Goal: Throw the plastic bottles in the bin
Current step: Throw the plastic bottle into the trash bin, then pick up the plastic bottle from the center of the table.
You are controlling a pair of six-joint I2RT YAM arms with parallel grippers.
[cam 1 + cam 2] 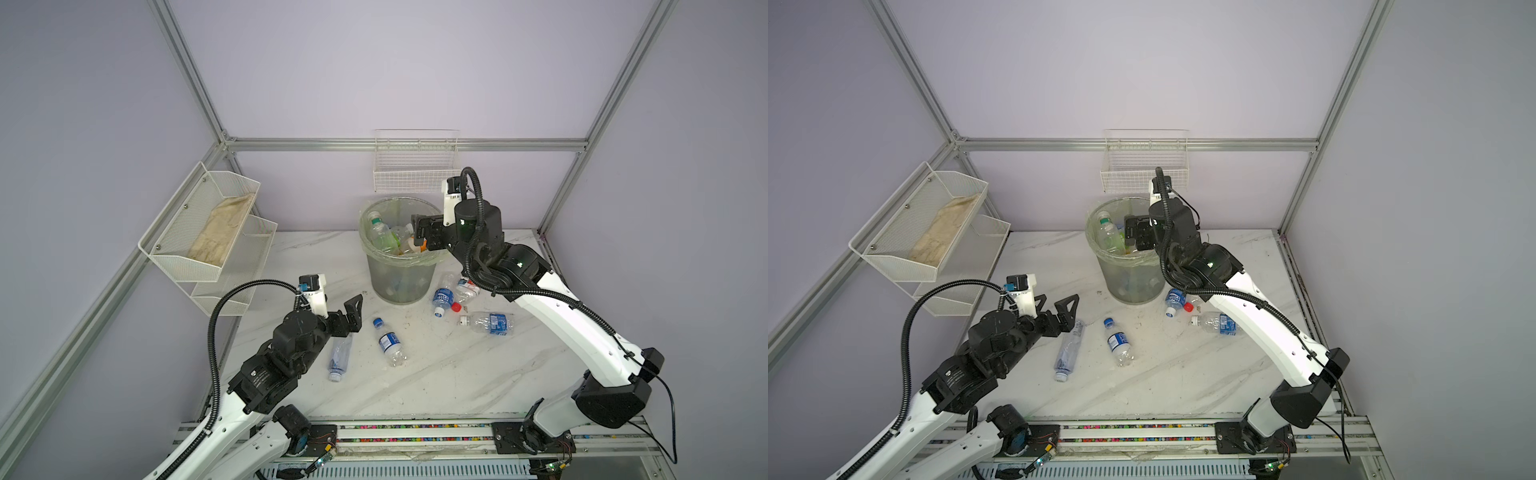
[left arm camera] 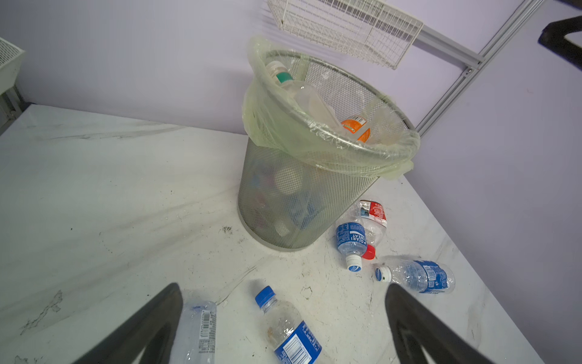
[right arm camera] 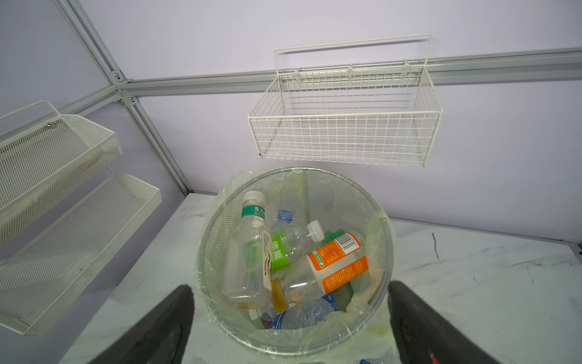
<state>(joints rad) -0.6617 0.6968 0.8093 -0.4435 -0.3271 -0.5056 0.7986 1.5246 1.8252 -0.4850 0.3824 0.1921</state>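
The right end effector (image 1: 419, 232) hung over the mouth of the bin (image 1: 399, 278), its jaws spread wide and holding nothing. The left end effector (image 1: 1054, 306) hovered low, well out in front of the bin, likewise open and empty, above a pale clear bottle (image 1: 340, 357) lying on the table (image 1: 457, 382). What worried me was how full the bin looked. An orange-label bottle (image 3: 337, 264), a green-label bottle (image 3: 280, 249) and a tall bottle (image 3: 248, 252) leaning on the wall were heaped close to the rim. I judged that anything dropped on that pile could bounce or slide off and land back on the table. The pale green liner (image 2: 283, 132) sagged loosely over the rim, and a finger coming in low might snag it and drag or tip the light mesh bin. Five bottles lay outside: the pale one, a blue-capped bottle (image 1: 388, 343) in front of the bin, and three crowded by the bin's foot beneath the right arm. Of those three, a blue-label bottle (image 1: 442, 298) seemed to touch a red-label bottle (image 1: 465, 289), with a third bottle (image 1: 490, 323) a little farther from the bin. All lay on their sides, so a finger touching down off-centre would likely send one rolling, and the thin crumpled walls could squirt out of a squeeze. The pair nearest the bin left little room for open jaws, so reaching for them risked knocking the bin itself.
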